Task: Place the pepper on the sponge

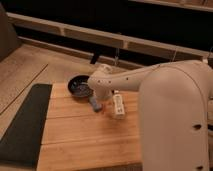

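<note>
The sponge (94, 104) is a small blue block lying on the wooden table (80, 140), just right of a dark bowl. A small red-orange bit right beside it, toward the white bottle, looks like the pepper (104, 111); it is at my gripper's fingertips, above the table. My white arm reaches in from the right, and its gripper (101, 94) hangs directly over the sponge's far end, partly hiding it.
A dark round bowl (80, 85) stands at the table's back edge. A long white bottle-like object (118, 106) lies right of the sponge. A large black mat (24, 125) lies beside the table's left edge. My arm's bulky body fills the right side.
</note>
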Available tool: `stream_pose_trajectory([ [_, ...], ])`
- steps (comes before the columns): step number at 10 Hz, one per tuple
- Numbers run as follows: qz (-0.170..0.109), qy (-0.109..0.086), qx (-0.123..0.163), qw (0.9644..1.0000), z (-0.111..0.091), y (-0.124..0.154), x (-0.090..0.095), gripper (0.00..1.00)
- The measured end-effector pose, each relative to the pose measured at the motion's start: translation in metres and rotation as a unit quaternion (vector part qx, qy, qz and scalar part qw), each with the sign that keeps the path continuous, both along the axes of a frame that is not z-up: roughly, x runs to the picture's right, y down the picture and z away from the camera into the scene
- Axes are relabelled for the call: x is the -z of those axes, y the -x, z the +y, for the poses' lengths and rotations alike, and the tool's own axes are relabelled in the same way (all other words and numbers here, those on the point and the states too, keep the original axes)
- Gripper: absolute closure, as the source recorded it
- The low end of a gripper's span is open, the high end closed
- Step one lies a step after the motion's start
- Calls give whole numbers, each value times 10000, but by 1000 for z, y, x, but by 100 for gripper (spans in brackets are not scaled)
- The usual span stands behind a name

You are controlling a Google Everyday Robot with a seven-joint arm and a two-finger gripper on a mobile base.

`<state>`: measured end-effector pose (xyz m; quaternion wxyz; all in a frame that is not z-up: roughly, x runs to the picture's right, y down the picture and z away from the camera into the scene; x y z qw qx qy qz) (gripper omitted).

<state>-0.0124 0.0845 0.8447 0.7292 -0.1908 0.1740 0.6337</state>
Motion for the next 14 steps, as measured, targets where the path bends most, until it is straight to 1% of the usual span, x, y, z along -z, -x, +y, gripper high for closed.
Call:
stream_pose_trajectory([
  [2,38,-32,-11,10000,-2,-3,-5,100],
  [3,85,-68,-36,9999,-5,-8,-11,100],
  [4,71,-108,-4,9999,-9,-8,-21,100],
  [6,-104,-145,76,9998,-13,9,-33,100],
  [8,-221,-173,126,9995,-15,20,-39,100],
  [10,-303,-166,182,9992,-14,28,-44,100],
  [11,-323,-132,207,9992,-13,28,-47,99],
  [12,-338,-108,230,9991,-12,29,-49,95],
  [13,-357,-68,248,9990,-10,30,-52,85],
  [14,-370,-41,244,9990,-9,30,-54,73],
])
